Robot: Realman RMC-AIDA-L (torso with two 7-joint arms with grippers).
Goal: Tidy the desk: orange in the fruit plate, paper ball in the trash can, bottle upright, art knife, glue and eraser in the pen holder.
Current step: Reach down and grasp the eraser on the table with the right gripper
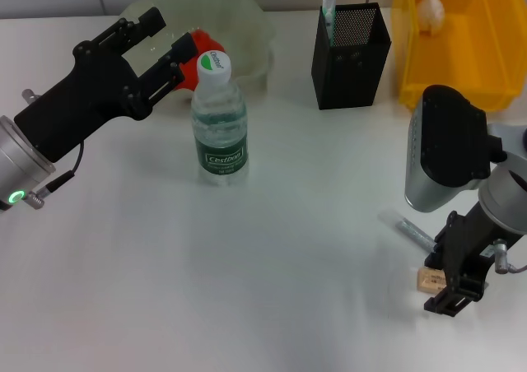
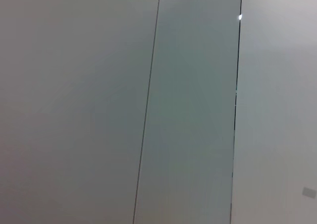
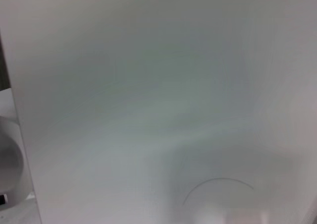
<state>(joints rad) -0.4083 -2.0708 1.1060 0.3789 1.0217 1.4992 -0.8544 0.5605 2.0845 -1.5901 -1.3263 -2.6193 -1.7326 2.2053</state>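
One bottle [image 1: 220,117] stands upright on the table [image 1: 247,265]. One orange [image 1: 200,49] sits in the plate [image 1: 247,26], beside the spread left gripper [image 1: 160,47]. One eraser [image 1: 431,280] touches the right gripper [image 1: 453,294]; whether it pinches, I cannot tell. One paper ball [image 1: 430,11] lies in the yellow bin [image 1: 486,43].

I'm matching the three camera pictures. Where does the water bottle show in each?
Head view: bottle stands upright left of centre, beside the left tool.
Left wrist view: not in it.
Right wrist view: not in it.
Shared landmark: none I can confirm; both wrist views show only pale blank surfaces.
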